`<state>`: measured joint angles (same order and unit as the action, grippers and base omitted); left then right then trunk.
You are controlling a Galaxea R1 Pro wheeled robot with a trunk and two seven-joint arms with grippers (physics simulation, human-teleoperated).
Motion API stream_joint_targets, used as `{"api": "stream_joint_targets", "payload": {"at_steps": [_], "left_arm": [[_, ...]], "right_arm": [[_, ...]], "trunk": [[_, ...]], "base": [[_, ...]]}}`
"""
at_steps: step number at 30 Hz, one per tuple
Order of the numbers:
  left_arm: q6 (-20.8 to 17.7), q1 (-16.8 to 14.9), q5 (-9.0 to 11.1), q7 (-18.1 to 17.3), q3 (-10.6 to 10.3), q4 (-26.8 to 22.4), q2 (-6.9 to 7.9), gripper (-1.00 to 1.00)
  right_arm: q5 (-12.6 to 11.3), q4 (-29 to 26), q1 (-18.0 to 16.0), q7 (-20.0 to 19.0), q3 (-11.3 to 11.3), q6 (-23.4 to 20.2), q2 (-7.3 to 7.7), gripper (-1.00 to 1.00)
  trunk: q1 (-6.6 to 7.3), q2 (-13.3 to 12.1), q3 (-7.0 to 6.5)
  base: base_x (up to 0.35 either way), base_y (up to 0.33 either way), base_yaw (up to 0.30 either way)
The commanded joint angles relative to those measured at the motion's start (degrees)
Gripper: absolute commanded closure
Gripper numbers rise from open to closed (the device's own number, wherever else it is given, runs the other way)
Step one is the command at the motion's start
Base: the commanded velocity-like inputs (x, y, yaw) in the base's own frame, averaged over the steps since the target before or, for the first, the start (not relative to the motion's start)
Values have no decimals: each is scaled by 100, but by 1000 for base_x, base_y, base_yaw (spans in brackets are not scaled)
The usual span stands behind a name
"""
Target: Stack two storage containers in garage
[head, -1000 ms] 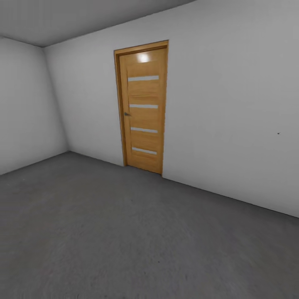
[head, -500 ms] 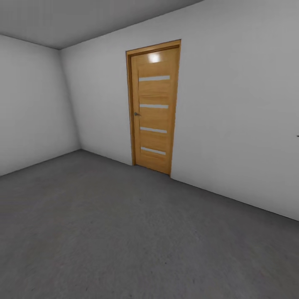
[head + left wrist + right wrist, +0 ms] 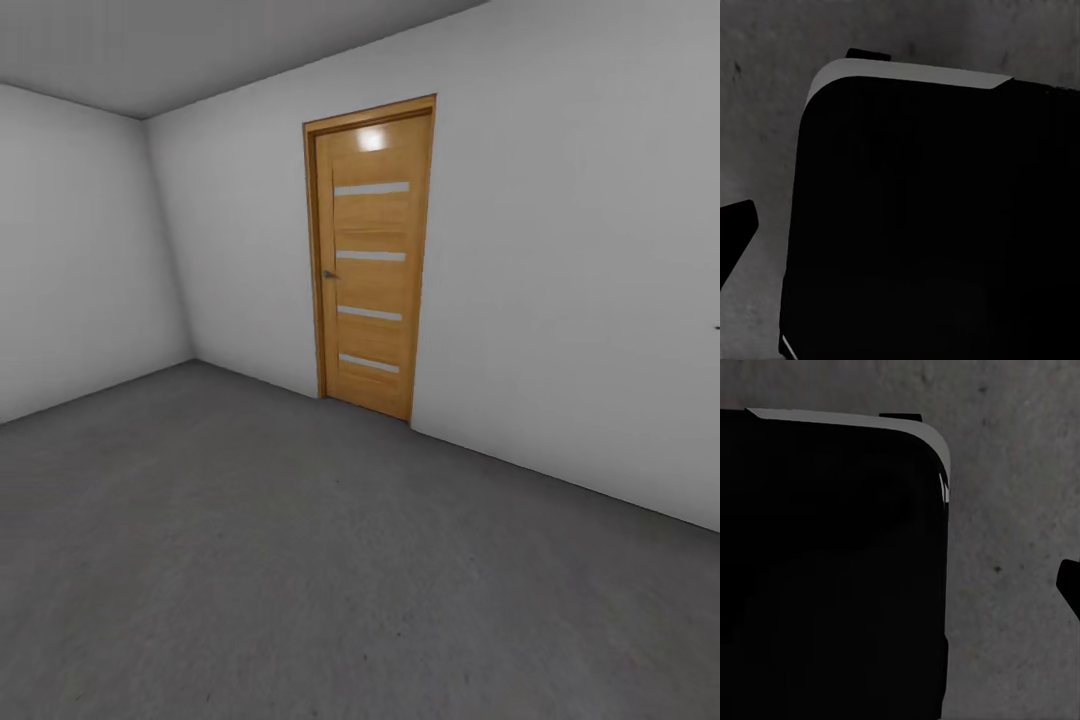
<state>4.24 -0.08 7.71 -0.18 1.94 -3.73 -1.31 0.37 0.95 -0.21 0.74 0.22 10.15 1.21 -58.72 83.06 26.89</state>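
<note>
Looking along each arm, both wrist views meet a big black rounded body [image 3: 922,217], most likely the robot's own base, with rough grey floor [image 3: 765,112] beyond it. A dark tip [image 3: 735,236] pokes in at the edge of the left wrist view and another [image 3: 1071,585] in the right; whether either gripper is spread or closed I cannot tell, and nothing orange-red shows between them.

From the head view, the robot faces a white wall [image 3: 560,300] with a shut wooden door [image 3: 372,265], four pale slats across it, its handle [image 3: 328,274] on the side nearer the room's corner. Grey concrete [image 3: 300,560] runs up to the threshold. No containers appear, so where they stand cannot be told from here.

This seems to be a travelling step. Doing it well means driving squarely at the door, arms tucked low, and stopping short of the wall.
</note>
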Motion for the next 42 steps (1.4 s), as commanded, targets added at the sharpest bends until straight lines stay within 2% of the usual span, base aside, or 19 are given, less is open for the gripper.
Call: {"api": "stream_joint_targets", "payload": {"at_steps": [1, 7, 14, 25, 42], "left_arm": [[8, -1, 33, -3, 12, -3, -2, -100], [-16, -1, 29, -93, -6, -32, 14, -100], [-62, -1, 89, -452, 35, -27, 81, -100], [-66, -1, 108, -431, 43, -14, 79, -100], [-77, -1, 88, -468, 35, -23, 61, -100]], "right_arm": [[5, 10, -4, 7, 3, 30, 1, -100], [10, 10, -4, 5, 4, 30, 2, -100], [-46, 10, -5, 11, -27, 19, 10, -100], [31, 10, -5, 8, 20, 15, -17, -100], [34, 10, -5, 14, 13, 30, -15, -100]], "trunk": [[-1, 2, 4], [-1, 2, 4], [-1, 2, 4], [-1, 2, 4], [-1, 2, 4]], "base": [[106, 0, 0], [255, 0, 0], [317, 0, 0], [323, 0, 5], [323, 0, 238]]}}
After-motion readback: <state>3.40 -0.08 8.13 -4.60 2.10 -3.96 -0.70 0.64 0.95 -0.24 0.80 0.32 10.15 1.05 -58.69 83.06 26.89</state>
